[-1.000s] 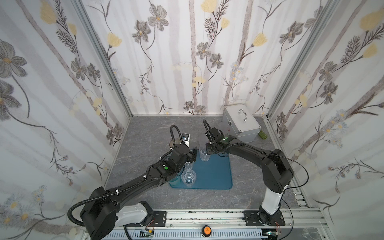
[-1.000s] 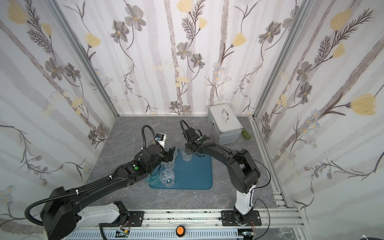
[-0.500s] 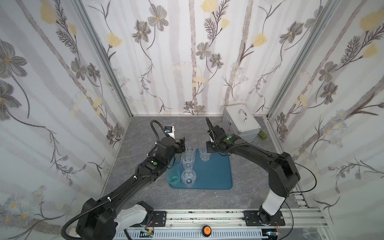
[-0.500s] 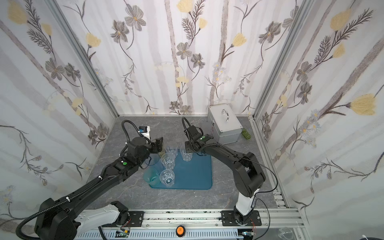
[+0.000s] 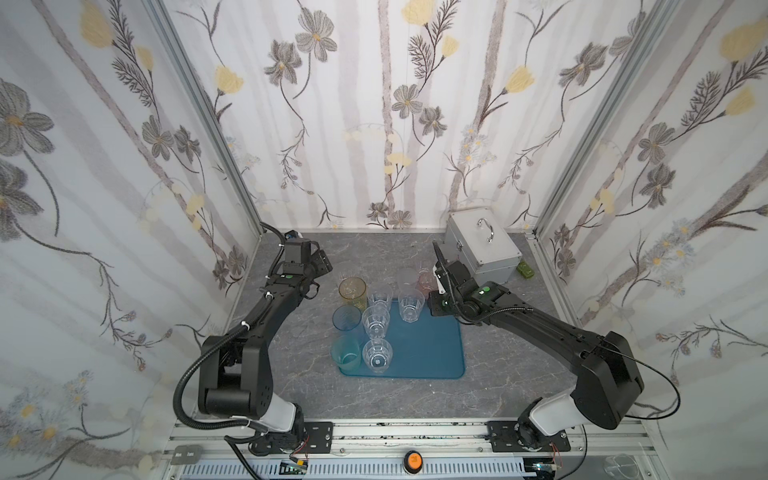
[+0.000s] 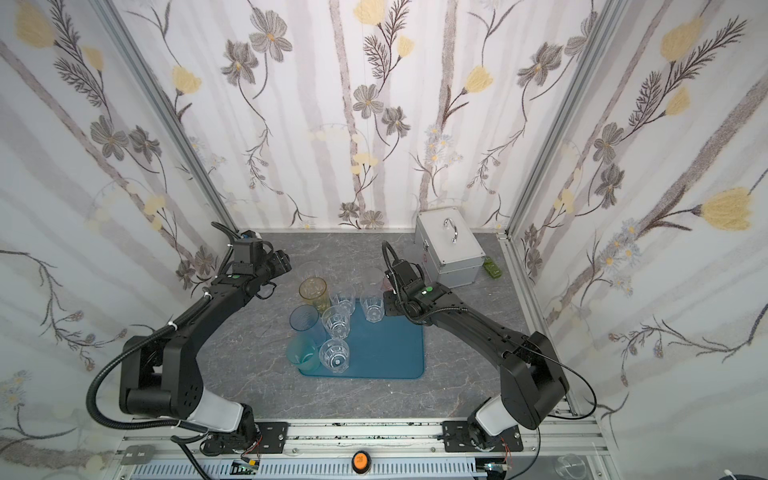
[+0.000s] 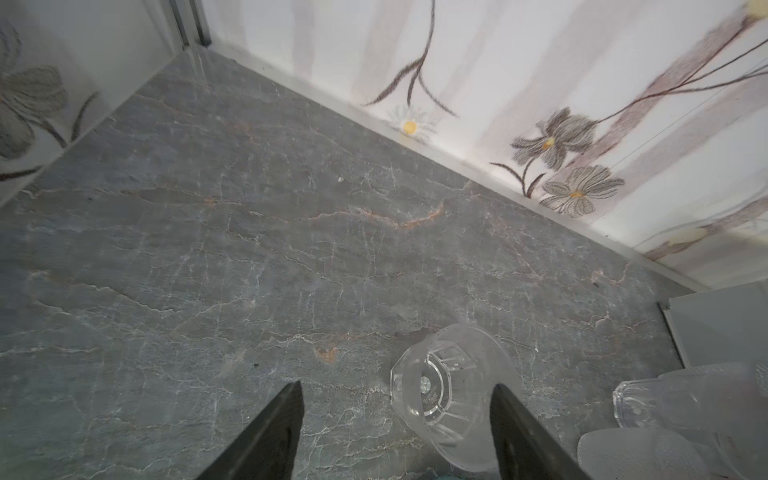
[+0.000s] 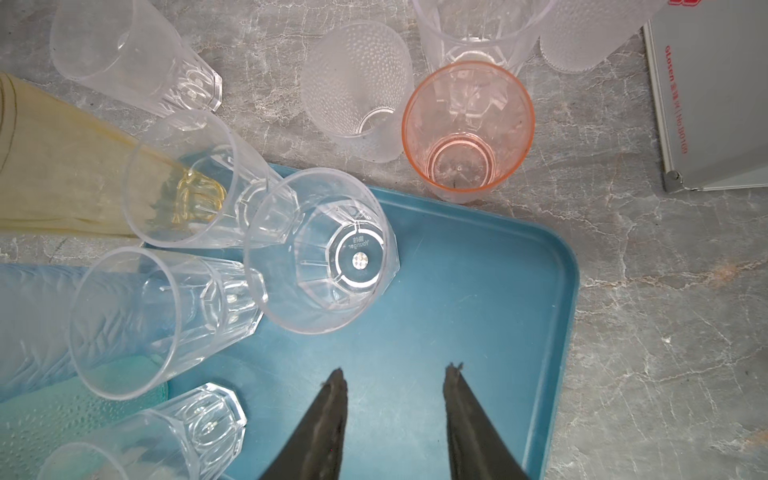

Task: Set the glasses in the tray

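Note:
The teal-blue tray [image 5: 419, 353] [image 8: 498, 291] lies mid-table. Several glasses stand on its left half in both top views, among them a clear faceted one [image 5: 411, 305] [image 8: 328, 253] at the back edge. My right gripper [image 8: 395, 370] [image 5: 432, 307] hovers open over bare tray just short of that glass, holding nothing. An amber glass [image 5: 352, 291], a frosted one [image 8: 357, 83] and a pink one [image 5: 424, 277] [image 8: 467, 129] stand off the tray behind it. My left gripper [image 7: 397, 385] [image 5: 322, 266] is open at the back left; a clear faceted glass [image 7: 449, 395] stands by one finger.
A silver metal case [image 5: 482, 249] [image 8: 715, 83] with a handle stands at the back right, close behind the pink glass. A small green object [image 5: 525, 270] lies beside it. Floral walls close three sides. Two frosted glasses [image 7: 685, 399] show near the right gripper.
The right gripper has opened, leaving the clear glass on the tray's back edge, and backed off slightly. The left arm has swung from over the tray to the back left.

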You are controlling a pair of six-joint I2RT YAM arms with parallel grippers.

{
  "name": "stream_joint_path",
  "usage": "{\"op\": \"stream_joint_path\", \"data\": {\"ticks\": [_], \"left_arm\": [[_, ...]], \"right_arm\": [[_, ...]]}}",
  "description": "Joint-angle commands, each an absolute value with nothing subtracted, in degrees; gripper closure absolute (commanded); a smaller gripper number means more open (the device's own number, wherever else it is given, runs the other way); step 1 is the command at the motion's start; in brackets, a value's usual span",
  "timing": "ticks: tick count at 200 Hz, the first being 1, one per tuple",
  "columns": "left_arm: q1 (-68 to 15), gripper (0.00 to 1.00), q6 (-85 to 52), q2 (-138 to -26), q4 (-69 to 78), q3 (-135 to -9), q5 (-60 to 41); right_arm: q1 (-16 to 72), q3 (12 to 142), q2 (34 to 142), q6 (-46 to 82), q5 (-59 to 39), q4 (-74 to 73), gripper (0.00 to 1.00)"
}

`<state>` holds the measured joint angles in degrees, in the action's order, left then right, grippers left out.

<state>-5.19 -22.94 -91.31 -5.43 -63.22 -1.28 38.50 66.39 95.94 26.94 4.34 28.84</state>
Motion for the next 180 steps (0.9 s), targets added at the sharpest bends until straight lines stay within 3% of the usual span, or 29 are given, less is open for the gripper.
{"op": "stream_joint_path", "data": {"ticks": [1, 110, 180], "left_arm": [[-5.02, 0.3, -24.35, -96.37, -6.94, -66.15, -4.68], [-8.43, 0.43, -23.91, -105.9, -6.94, -68.82, -3.32], [-8.79, 0.74, -24.34, -105.54, -6.92, -67.68, 1.15]], "right_arm": [[38.83, 67.63, 96.81, 27.48, 3.69, 28.27, 0.6], [40.6, 63.82, 99.16, 29.02, 4.34, 24.16, 0.59], [40.64, 61.41, 98.44, 29.51, 3.87, 22.33, 0.59]]}}
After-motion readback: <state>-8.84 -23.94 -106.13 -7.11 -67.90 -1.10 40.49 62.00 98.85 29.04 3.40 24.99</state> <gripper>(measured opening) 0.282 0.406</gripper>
